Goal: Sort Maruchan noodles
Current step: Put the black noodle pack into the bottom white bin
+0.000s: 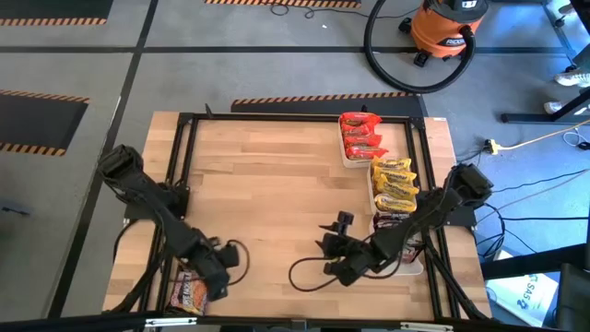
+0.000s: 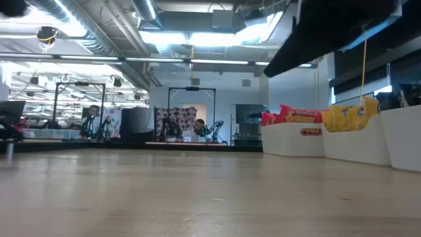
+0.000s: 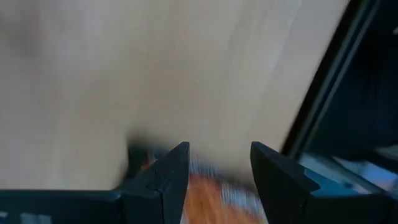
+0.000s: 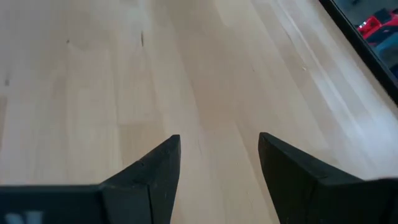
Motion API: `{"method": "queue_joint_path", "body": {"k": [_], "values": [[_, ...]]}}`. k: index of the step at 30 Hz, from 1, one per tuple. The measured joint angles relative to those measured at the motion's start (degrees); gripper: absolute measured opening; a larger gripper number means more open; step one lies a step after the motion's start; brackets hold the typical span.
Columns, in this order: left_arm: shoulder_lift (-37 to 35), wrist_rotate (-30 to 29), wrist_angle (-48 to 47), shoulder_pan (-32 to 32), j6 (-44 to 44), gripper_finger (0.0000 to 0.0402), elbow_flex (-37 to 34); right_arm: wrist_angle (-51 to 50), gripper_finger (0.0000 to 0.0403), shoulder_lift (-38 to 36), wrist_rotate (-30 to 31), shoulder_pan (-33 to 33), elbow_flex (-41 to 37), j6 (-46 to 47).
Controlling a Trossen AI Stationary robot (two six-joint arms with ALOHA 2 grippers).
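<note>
I see the wooden table (image 1: 277, 175) with 3 white trays (image 1: 371, 189) lined along its right edge: red noodle packets (image 1: 360, 136) fill the far tray, yellow packets (image 1: 395, 184) the middle one, and dark packets (image 1: 395, 219) the nearest, partly hidden under my right arm. My right gripper (image 4: 219, 163) hangs over bare wood near the front middle, fingers spread with nothing between them. My left gripper (image 3: 217, 177) is at the front-left corner, fingers apart just over 1 brownish packet (image 1: 187, 294) lying flat there, not pinching it.
</note>
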Motion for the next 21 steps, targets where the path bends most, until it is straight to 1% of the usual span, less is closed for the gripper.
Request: {"method": "queue_joint_path", "body": {"k": [4, 10, 12, 16, 19, 21], "values": [[0.02, 5.72, 0.03, -5.16, -13.29, 0.0165, -1.58, 1.12, 0.0198, -0.03, -0.14, -0.3, 0.0, -0.01], [0.02, 7.04, 0.99, -13.06, -32.05, 0.0165, -3.84, 2.26, 0.0198, -0.03, -0.11, -0.21, 0.0, 0.22], [0.02, 7.58, 1.94, -15.02, -36.44, 0.0165, -4.18, 3.44, 0.0198, -0.03, 0.27, -0.21, 0.0, 0.05], [0.12, 5.86, 1.27, -16.91, -40.27, 0.0165, -4.23, 4.34, 0.0198, -0.03, 1.8, -0.21, 0.0, -0.18], [0.98, 3.89, 1.25, -16.75, -38.39, 0.0165, -4.23, 4.35, 0.0198, -0.03, 1.99, -0.21, 0.0, -0.17], [2.47, 3.86, 1.33, -16.13, -35.96, 0.0165, -4.25, 4.35, 0.0198, -0.03, 1.86, -0.21, 0.0, -0.17]]}}
